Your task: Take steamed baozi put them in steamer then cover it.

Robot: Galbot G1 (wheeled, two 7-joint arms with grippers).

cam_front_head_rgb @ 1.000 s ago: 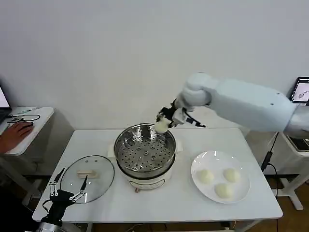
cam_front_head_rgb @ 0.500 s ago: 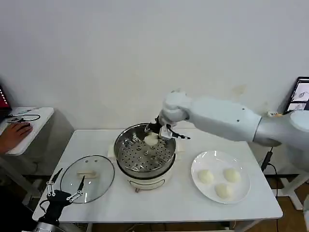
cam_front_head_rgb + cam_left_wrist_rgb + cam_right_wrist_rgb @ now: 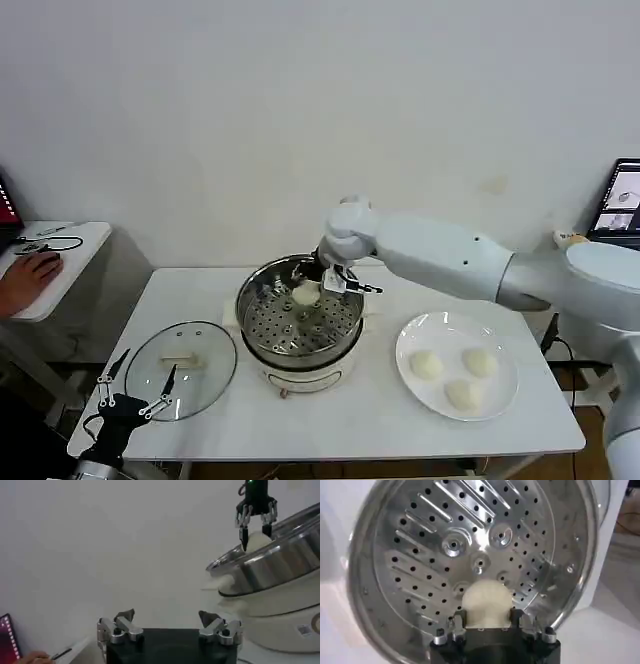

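The right gripper (image 3: 312,285) is gripping one small cream-white steamed baozi (image 3: 304,295) inside the round shiny stainless-steel steamer (image 3: 252,300), near the middle of its perforated floor, so the first placing looks under way; next it needs to release and lift clear. The right wrist view is showing the bun pinched just above the holes (image 3: 485,602). Three more buns are waiting on the flat white plate (image 3: 412,338), at three o'clock of the steamer. The clear glass cover (image 3: 182,367) is lying at eight o'clock, beside the idle left gripper (image 3: 135,395), whose fingers are spread.
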